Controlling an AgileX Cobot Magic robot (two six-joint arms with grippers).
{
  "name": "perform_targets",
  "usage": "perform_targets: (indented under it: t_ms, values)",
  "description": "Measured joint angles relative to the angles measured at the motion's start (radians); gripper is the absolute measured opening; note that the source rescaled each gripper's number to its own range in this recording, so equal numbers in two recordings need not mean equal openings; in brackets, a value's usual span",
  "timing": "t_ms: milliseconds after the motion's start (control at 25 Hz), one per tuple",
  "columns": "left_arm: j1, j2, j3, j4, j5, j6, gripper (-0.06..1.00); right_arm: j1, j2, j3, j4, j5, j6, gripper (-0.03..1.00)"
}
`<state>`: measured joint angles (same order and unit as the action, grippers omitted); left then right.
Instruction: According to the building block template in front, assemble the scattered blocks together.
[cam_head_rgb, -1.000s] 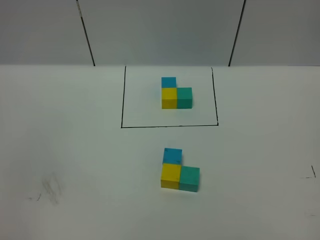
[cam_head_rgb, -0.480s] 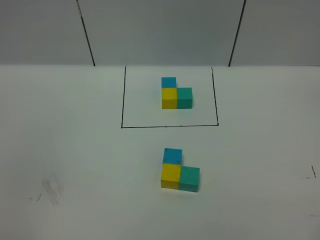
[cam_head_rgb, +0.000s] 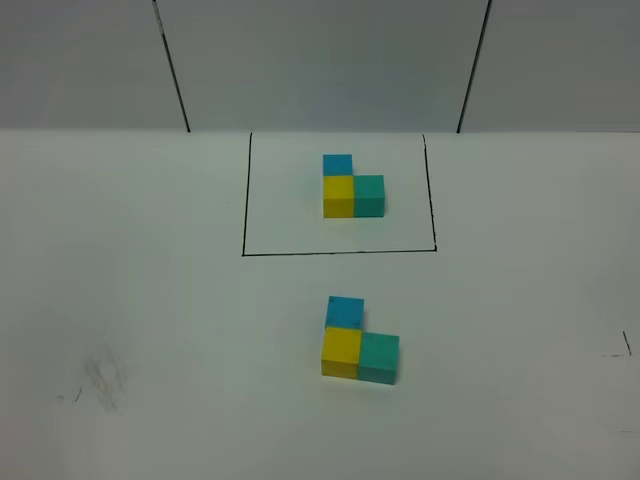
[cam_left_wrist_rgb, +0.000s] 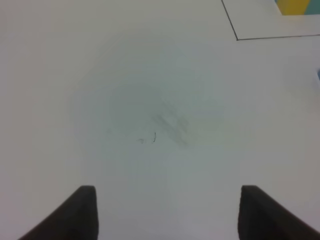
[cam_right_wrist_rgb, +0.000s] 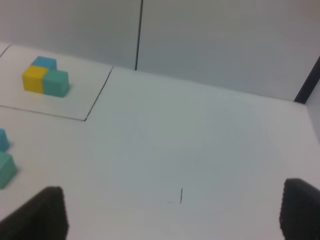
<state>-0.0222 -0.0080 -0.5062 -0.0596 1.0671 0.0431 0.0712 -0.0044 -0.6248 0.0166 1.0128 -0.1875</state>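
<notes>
The building block template (cam_head_rgb: 350, 190), an L of sky-blue, yellow and teal-green cubes, sits inside the black drawn rectangle (cam_head_rgb: 340, 252) at the back. Nearer the front, the scattered blocks stand pressed together in the same L: sky-blue (cam_head_rgb: 346, 311) behind yellow (cam_head_rgb: 341, 351), teal-green (cam_head_rgb: 379, 358) to its right. Neither arm shows in the exterior high view. My left gripper (cam_left_wrist_rgb: 167, 212) is open over bare table, with nothing between its fingers. My right gripper (cam_right_wrist_rgb: 175, 210) is open too, off to the right of both clusters; the template (cam_right_wrist_rgb: 45, 77) and the teal-green cube (cam_right_wrist_rgb: 6, 169) show at that view's edge.
The white table (cam_head_rgb: 150, 300) carries a grey smudge (cam_head_rgb: 105, 378) at the front left and a small pen mark (cam_head_rgb: 625, 345) at the right. A grey back wall with two black seams (cam_head_rgb: 172, 65) rises behind the rectangle.
</notes>
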Motion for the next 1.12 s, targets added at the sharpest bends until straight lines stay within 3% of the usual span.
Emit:
perform_targets:
  t_ms: [520,1120]
  values:
    - [0.0,0.0,0.0,0.0,0.0,0.0,0.37,0.0,0.0,0.12,-0.029,0.056,0.159,0.73]
    - [0.0,0.0,0.0,0.0,0.0,0.0,0.37,0.0,-0.002,0.121,-0.029,0.056,0.165,0.73]
